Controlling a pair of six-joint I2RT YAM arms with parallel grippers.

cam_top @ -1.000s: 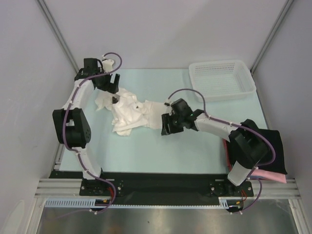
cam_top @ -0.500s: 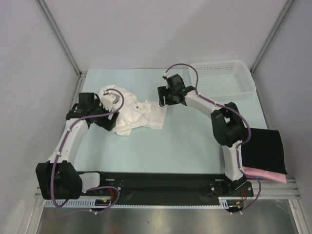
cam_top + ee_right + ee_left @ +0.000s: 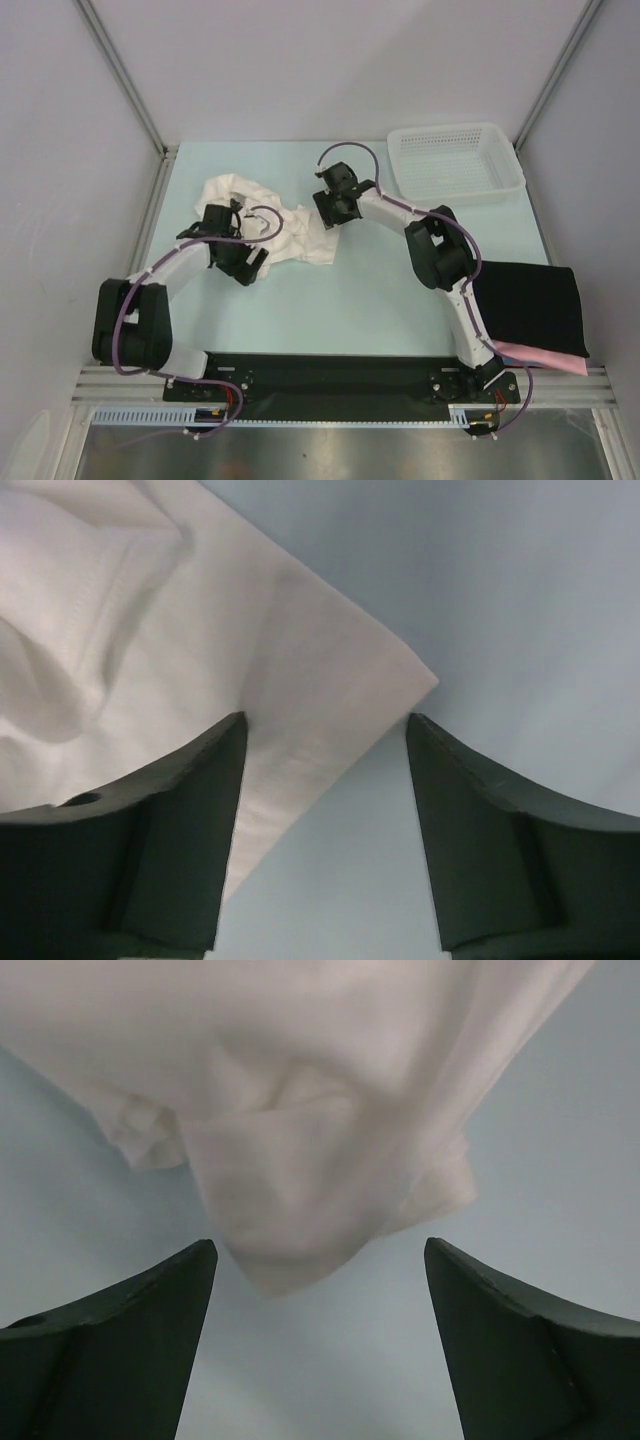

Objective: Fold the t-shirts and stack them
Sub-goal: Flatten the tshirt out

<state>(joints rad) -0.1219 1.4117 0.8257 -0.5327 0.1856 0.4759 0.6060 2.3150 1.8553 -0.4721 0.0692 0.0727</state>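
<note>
The white t-shirt lies crumpled at the left middle of the pale blue table. My left gripper is open at its near-left edge; in the left wrist view a hanging fold of the shirt sits just ahead of the open left gripper. My right gripper is open at the shirt's right edge; in the right wrist view the right gripper straddles a flat corner of the shirt. The black t-shirt lies folded on the pink one at the near right.
A white plastic mesh basket stands at the far right corner. Grey walls close the table on the left, back and right. A black rail runs along the near edge.
My left gripper has swung from the shirt's far-left side round to its near-left edge. My right gripper moved from the shirt's near-right side to its far-right corner. The shirt has hardly changed.
</note>
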